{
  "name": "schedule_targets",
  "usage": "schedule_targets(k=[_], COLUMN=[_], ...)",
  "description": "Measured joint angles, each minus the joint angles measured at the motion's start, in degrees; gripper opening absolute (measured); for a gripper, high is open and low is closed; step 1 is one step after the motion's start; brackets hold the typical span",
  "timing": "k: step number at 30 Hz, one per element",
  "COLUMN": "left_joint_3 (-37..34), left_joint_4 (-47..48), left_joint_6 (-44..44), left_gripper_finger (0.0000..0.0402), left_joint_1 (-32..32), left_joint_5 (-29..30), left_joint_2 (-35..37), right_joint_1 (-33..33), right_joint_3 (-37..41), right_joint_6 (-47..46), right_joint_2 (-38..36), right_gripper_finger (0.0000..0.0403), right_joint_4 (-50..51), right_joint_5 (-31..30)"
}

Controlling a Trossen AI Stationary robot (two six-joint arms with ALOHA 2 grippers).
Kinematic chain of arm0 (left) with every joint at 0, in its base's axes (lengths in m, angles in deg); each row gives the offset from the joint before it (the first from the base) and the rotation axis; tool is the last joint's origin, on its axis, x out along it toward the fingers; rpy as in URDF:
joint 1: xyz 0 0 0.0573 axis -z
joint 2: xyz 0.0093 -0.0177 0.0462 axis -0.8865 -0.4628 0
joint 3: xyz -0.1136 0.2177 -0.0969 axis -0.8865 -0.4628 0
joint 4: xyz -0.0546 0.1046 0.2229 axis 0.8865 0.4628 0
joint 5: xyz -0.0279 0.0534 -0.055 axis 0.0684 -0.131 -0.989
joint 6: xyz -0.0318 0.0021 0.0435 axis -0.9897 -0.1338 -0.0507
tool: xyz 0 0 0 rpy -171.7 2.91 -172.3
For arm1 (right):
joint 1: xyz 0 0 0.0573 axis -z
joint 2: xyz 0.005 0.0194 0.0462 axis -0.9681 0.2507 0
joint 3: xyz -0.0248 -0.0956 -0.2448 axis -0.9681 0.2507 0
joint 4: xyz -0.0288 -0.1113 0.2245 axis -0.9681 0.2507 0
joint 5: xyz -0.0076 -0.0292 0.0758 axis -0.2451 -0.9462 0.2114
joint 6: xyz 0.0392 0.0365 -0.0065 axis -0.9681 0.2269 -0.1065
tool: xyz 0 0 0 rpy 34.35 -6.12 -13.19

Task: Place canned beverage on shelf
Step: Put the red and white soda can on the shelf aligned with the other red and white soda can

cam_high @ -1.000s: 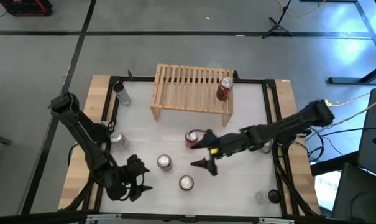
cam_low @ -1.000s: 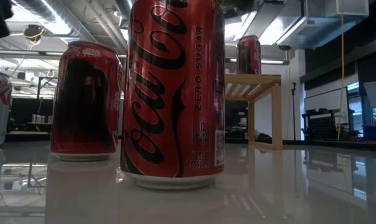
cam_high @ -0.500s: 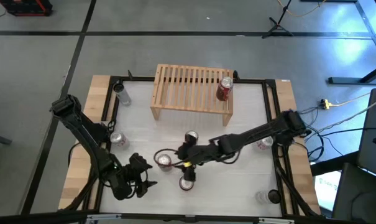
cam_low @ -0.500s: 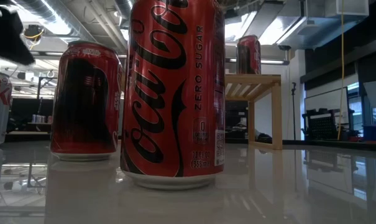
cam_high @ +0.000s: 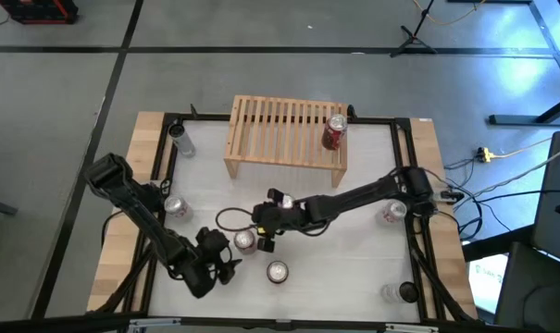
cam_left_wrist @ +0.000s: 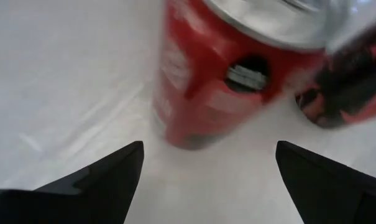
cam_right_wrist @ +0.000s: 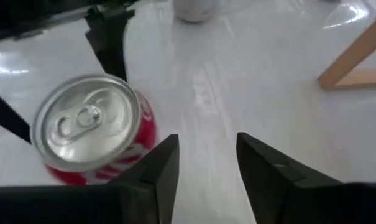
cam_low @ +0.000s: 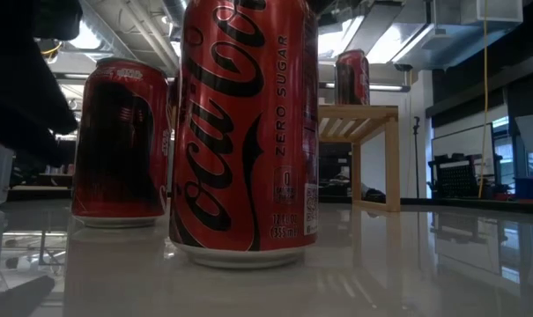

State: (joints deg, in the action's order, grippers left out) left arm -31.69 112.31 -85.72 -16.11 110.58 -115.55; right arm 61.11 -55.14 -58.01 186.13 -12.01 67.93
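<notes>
The light-wood shelf (cam_high: pixel 284 139) stands at the table's far middle, and one red can (cam_high: pixel 334 131) stands on its right end. Another red can (cam_high: pixel 245 241) stands upright on the table at the near middle. My right gripper (cam_high: pixel 265 235) hangs just to its right. In the right wrist view this can (cam_right_wrist: pixel 88 134) is beside the gripper (cam_right_wrist: pixel 206 168), outside the fingers; the narrow gap between them holds nothing. My left gripper (cam_high: pixel 222 269) stands open to the can's near left. The can (cam_left_wrist: pixel 219 81) is ahead of that gripper's (cam_left_wrist: pixel 209 180) fingers, apart from them.
More cans stand on the table: one (cam_high: pixel 278 271) near the front, large in the low view (cam_low: pixel 244 132), one (cam_high: pixel 177 208) at the left, one (cam_high: pixel 393 212) at the right, and one (cam_high: pixel 280 197) partly under my right arm. A silver can (cam_high: pixel 180 139) stands left of the shelf.
My right gripper has swept toward the table's left edge, from right of the middle cans to just beside the near-middle can, and its fingers have drawn closer together. My left gripper has edged right toward the same can. No can has moved.
</notes>
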Motion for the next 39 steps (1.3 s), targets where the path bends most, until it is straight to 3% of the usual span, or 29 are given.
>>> schedule_targets(k=[7, 13, 18, 26, 33, 36, 39], left_joint_3=[0.04, 0.04, 0.01, -0.02, 0.39, 0.39, 0.42], left_joint_4=[7.64, 9.16, 13.61, 13.39, 13.5, 13.63, 13.95], left_joint_6=[-4.28, 0.87, -3.47, -3.82, -2.55, -2.5, -2.5], left_gripper_finger=[0.0355, 0.0355, 0.0355, 0.0355, 0.0355, 0.0355, 0.0355], left_joint_1=[-1.97, -2.14, -2.41, -3.35, -1.37, 0.24, 1.84], left_joint_5=[-0.23, -2.08, -1.31, -1.0, -5.43, -5.26, -4.81], left_joint_2=[1.16, 2.32, 2.36, 2.34, 5.31, 7.93, 9.61], right_joint_1=[-0.29, -1.43, -3.16, -3.85, -2.04, -1.33, -1.26], right_joint_3=[0.0, 0.0, -0.04, 0.04, 0.02, -0.04, -0.04], right_joint_6=[-0.22, -1.45, -1.6, -1.37, -3.15, -5.05, -5.53], right_joint_2=[0.56, 0.47, 0.39, 0.39, -3.54, -4.61, -4.6], right_gripper_finger=[0.015, 0.015, 0.015, 0.015, 0.0151, 0.017, 0.0215], right_joint_4=[-0.06, 0.12, 0.0, 2.59, 5.8, 3.37, -1.27], right_joint_5=[2.48, 5.54, 9.57, 10.43, 14.38, 15.65, 17.05])
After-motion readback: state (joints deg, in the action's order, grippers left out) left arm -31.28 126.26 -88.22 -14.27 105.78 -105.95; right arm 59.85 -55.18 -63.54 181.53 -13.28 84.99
